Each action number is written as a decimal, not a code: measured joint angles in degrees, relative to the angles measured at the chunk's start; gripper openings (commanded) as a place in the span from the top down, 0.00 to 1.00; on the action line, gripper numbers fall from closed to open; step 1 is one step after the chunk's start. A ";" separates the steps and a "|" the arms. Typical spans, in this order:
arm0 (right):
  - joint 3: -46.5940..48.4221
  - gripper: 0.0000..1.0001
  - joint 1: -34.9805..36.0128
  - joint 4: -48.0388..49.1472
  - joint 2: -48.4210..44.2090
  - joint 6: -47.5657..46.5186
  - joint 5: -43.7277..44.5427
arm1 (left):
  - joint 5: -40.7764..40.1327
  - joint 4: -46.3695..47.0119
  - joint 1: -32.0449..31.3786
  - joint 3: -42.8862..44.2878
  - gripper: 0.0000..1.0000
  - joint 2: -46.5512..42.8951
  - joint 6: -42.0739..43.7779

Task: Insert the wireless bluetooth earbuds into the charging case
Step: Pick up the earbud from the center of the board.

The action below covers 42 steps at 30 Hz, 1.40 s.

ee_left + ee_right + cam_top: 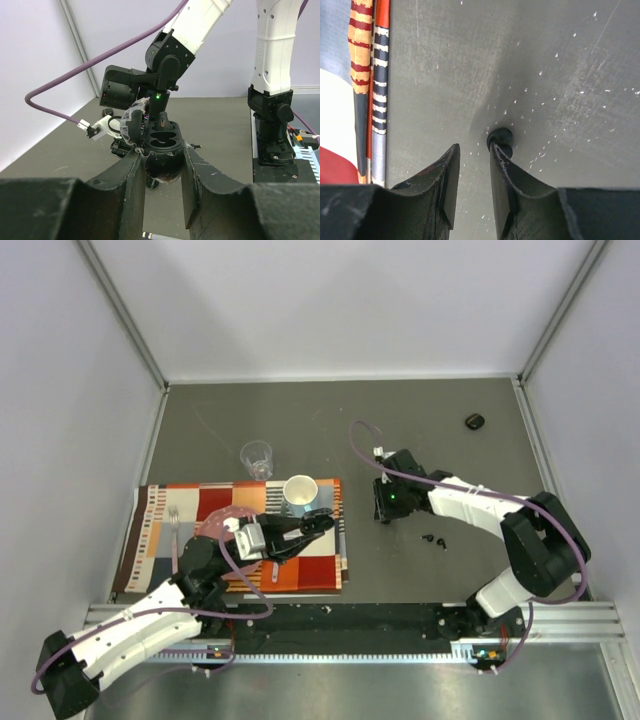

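Note:
My left gripper [162, 170] is shut on the black charging case [162, 142] and holds it off the table. Its lid [131, 125] is open and one slot holds an earbud, the other looks empty. In the top view the left gripper [318, 525] is over the placemat's right edge. My right gripper [472, 150] points down at the table, its jaws a little apart with nothing between them. One tiny black earbud [501, 137] lies on the table, touching the outside of the right fingertip. Two more earbuds [434, 539] lie right of the right gripper [383, 510].
A white mug [299, 495] and a fork [174, 525] are on the striped placemat [190, 502]; the mat's edge shows in the right wrist view [370, 100]. A clear glass [257, 457] stands behind it. Another black oval case [474, 421] lies far right.

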 measured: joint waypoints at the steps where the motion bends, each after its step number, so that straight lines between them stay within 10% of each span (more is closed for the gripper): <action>1: 0.04 0.70 0.04 -0.04 0.00 -0.09 0.20 | 0.00 0.00 0.00 0.00 1.00 0.00 0.00; 42: 4.55 0.70 1.22 -3.52 1.46 -2.34 1.86 | -0.17 -0.02 0.00 -0.02 1.00 0.00 0.09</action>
